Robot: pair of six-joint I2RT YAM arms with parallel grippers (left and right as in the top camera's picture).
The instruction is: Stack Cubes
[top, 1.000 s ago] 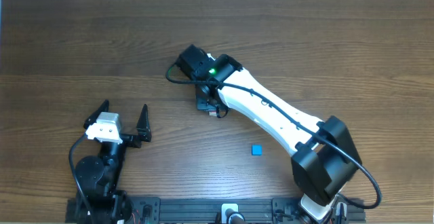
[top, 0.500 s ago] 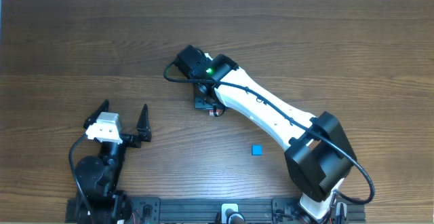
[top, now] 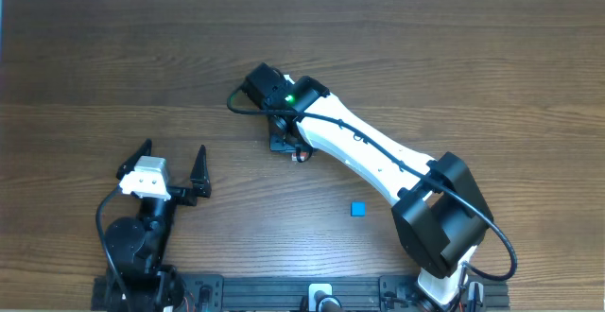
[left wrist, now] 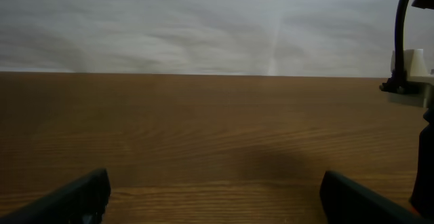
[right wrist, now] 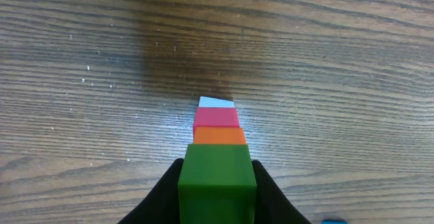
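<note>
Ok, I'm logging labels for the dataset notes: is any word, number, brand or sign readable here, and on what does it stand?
No readable text anywhere.
The green cube, orange cube, pink cube and blue cube have plain faces.
The wooden table carries no print.
The green light on the right arm is a lamp, not a sign.

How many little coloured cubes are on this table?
5. Four form a stack: white cube lowest, then pink cube, orange cube, green cube on top between the right arm's fingers. A blue cube lies alone on the table. Others may be hidden.
</note>
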